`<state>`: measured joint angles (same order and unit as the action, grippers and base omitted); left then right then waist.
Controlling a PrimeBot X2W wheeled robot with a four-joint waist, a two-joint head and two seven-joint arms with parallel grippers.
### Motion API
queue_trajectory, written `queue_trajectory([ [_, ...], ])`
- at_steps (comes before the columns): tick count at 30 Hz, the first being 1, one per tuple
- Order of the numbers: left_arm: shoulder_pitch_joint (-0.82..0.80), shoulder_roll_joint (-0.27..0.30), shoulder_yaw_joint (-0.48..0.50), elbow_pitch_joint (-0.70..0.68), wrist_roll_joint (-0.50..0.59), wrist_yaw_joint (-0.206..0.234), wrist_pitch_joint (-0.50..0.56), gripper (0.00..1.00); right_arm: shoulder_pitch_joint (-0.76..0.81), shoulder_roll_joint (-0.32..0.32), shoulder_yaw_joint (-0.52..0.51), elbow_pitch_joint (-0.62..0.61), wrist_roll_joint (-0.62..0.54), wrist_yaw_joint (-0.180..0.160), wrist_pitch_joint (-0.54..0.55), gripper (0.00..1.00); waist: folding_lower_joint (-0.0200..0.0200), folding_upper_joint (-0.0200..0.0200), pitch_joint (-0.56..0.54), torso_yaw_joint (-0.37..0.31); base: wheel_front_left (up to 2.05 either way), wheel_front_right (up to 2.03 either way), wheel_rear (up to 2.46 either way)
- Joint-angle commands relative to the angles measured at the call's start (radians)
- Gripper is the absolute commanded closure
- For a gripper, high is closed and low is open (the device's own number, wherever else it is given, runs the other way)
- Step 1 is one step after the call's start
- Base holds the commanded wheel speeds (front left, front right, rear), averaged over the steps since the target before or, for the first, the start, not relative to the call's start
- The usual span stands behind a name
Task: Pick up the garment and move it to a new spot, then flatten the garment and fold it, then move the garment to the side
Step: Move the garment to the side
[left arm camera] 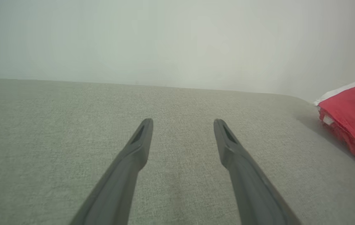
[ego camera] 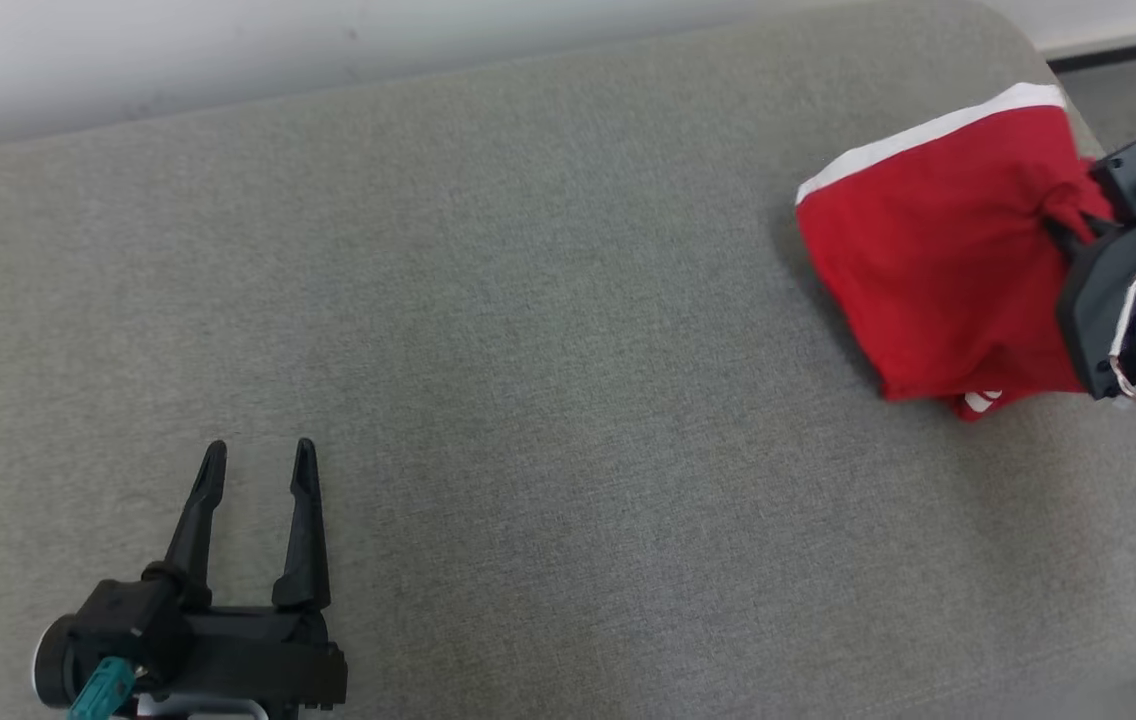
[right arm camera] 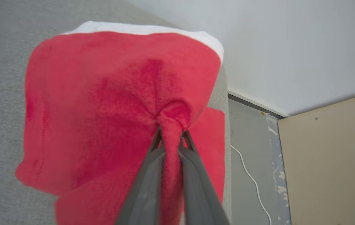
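Left tool (ego camera: 260, 448) lies nearest, low at the near left of the grey table (ego camera: 528, 350). Its fingers are spread wide and empty, well apart from the work. Right tool (right arm camera: 172, 132) is clamped on a pinch of the red garment (ego camera: 928, 270), which has a white band along its far edge and sits at the table's far right corner. Garment presents as a compact folded block, so pick-up, flattening and folding appear complete. Step judged in hand: the move to the side. Outstanding: set down and release.
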<state>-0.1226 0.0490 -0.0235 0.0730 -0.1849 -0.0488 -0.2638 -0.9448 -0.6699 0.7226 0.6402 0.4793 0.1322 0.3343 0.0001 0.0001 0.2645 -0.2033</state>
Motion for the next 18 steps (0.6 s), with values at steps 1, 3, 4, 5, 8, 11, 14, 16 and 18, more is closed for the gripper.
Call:
queue_trajectory([
  [1,-0.013,0.003,-0.001,-0.001,0.009,-0.004,0.000,0.00,-0.017,0.009,-0.020,0.028,-0.020,-0.003,-0.023,1.00,-0.0001,-0.0001,0.047,-0.033,0.00,0.00,0.00],
  [3,-0.019,0.004,-0.002,-0.003,0.020,-0.013,0.000,0.00,-0.025,0.013,-0.053,0.082,-0.049,-0.003,-0.053,1.00,-0.0001,-0.0001,0.060,-0.031,0.00,0.00,0.00],
  [4,-0.021,0.007,-0.003,-0.004,0.025,-0.017,0.000,0.00,-0.028,0.015,-0.071,0.113,-0.069,-0.003,-0.066,1.00,-0.0001,-0.0001,0.066,-0.028,0.00,0.00,0.00],
  [5,-0.022,0.009,-0.002,-0.004,0.028,-0.021,0.000,0.00,-0.029,0.022,-0.087,0.140,-0.086,-0.003,-0.075,1.00,-0.0001,-0.0001,0.071,-0.024,0.00,0.00,0.00],
  [8,-0.026,0.011,0.000,-0.005,0.034,-0.024,0.000,0.00,-0.035,0.036,-0.126,0.192,-0.123,-0.003,-0.096,1.00,-0.0001,-0.0001,0.081,-0.016,0.00,0.00,0.00],
  [11,-0.033,0.011,-0.001,-0.007,0.039,-0.030,0.000,0.00,-0.051,0.041,-0.184,0.261,-0.211,-0.003,-0.130,1.00,-0.0001,-0.0001,0.097,-0.003,0.00,0.00,0.00],
  [14,-0.040,0.011,-0.005,-0.005,0.045,-0.034,0.000,0.00,-0.061,0.046,-0.235,0.320,-0.317,-0.003,-0.167,1.00,-0.0001,-0.0001,0.110,0.012,0.00,0.00,0.00],
  [16,-0.044,0.010,-0.006,-0.003,0.046,-0.039,0.000,0.00,-0.072,0.059,-0.275,0.347,-0.380,-0.003,-0.188,1.00,-0.0001,-0.0001,0.117,0.022,0.00,0.00,0.00],
  [18,-0.049,0.010,-0.005,0.000,0.045,-0.037,0.000,0.00,-0.072,0.075,-0.318,0.371,-0.432,-0.003,-0.195,0.95,-0.0001,-0.0001,0.120,0.029,0.00,0.00,0.00],
])
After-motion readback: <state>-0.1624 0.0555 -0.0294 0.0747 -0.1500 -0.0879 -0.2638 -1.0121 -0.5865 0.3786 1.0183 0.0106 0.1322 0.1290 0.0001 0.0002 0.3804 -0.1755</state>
